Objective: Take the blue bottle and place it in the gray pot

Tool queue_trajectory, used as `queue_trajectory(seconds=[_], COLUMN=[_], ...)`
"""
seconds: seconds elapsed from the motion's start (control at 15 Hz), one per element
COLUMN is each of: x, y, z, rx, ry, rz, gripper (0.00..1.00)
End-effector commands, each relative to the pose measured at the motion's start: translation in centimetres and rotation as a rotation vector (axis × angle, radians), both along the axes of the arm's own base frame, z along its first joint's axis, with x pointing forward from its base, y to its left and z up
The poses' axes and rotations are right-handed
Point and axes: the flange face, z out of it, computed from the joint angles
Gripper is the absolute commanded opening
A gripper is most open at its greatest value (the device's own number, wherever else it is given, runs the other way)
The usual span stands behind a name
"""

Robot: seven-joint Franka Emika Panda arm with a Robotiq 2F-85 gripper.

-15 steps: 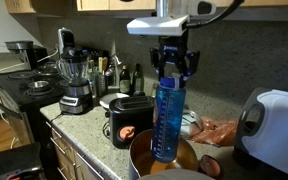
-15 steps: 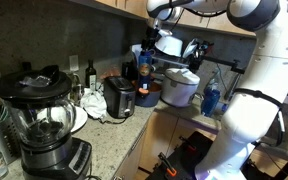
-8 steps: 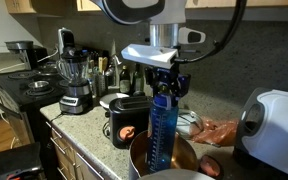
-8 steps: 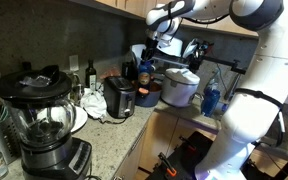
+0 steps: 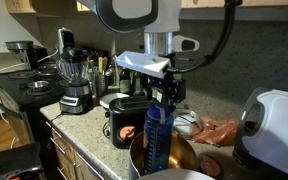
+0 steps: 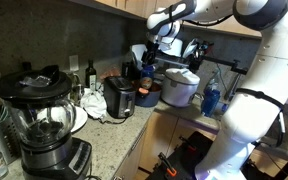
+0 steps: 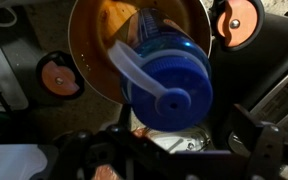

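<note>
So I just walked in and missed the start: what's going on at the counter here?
The robot arm's tool is open at the top of the blue bottle, no longer holding it. The bottle's lower part is already inside the gray pot, which sits beside the black toaster. Whether it touches the pot's bottom can't be seen, but it is released now.

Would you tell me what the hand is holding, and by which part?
The hand holds nothing now: it is open at the top end of the blue bottle, near the cap; the bottle's lower part is inside the gray pot.
</note>
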Motion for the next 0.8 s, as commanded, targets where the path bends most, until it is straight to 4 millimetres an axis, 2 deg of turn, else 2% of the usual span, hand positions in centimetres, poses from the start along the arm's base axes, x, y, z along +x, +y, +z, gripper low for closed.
queue_trajectory(seconds=[0.0, 0.33, 0.53, 0.73], x=[-1.3, -1.5, -1.6, -1.7], y=[0.2, 1.7, 4.0, 7.2], z=[1.6, 4.6, 7.1, 9.9], rx=[-0.009, -0.038, -0.060, -0.047], ry=[-0.039, -0.069, -0.068, -0.072], rz=[0.006, 0.034, 0.085, 0.164], gripper=[1.00, 1.00, 1.00, 1.00])
